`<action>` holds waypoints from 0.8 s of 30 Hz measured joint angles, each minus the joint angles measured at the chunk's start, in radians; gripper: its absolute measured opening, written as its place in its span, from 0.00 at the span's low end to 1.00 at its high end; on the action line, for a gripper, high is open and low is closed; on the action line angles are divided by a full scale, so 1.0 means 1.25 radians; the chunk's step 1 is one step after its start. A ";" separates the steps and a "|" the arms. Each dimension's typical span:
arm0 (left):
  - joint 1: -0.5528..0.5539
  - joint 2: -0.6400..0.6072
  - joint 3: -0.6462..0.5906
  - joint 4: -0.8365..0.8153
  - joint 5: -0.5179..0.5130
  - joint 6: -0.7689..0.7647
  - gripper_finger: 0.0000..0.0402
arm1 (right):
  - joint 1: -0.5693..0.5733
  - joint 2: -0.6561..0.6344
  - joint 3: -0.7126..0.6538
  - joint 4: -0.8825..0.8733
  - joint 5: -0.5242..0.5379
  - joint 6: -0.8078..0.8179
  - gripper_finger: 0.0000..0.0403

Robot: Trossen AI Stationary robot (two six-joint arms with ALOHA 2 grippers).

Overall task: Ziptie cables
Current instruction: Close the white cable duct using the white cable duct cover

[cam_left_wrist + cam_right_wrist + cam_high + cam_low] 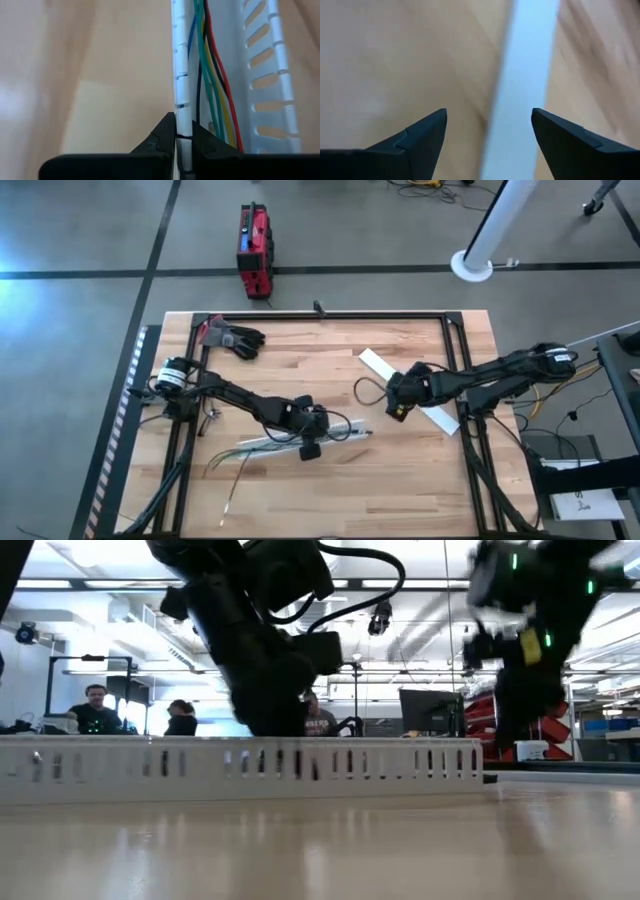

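A long white slotted channel (300, 438) lies on the wooden table near its front middle. The cables (212, 85), green, red, yellow, dark and blue, run along inside it, and their loose ends (228, 463) trail out to the left. My left gripper (310, 435) is shut on the channel. A flat white lid (432, 416) lies slantwise at the right. My right gripper (398, 402) hovers open over it, with its fingers on either side of the lid strip (522, 95). I cannot tell whether they touch it. My left gripper pinches one slotted side wall of the channel (183, 107) between its two fingers (162, 137), one finger outside the channel and one inside beside the cables. The fingers come from above. The channel rests on the table.
A black and red glove (235, 338) lies at the far left of the table. A dark cord loop (366, 390) lies beside the right gripper. Black frame rails (330, 315) border the table. A red case (255, 248) stands on the floor beyond. People sit in the room behind (95, 705).
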 joint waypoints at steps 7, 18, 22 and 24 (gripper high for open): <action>-0.017 -0.030 0.000 -0.130 0.036 0.034 0.00 | -0.136 -0.005 -0.153 0.181 -0.008 0.045 0.65; -0.025 -0.035 -0.001 -0.144 0.038 0.055 0.00 | -0.102 -0.003 -0.186 0.333 -0.165 -0.011 0.55; -0.025 -0.035 -0.001 -0.143 0.058 0.053 0.01 | -0.034 0.001 -0.189 0.427 -0.215 -0.031 0.59; -0.025 -0.035 -0.001 -0.142 0.059 0.052 0.01 | 0.005 0.002 -0.191 0.463 -0.226 -0.075 0.61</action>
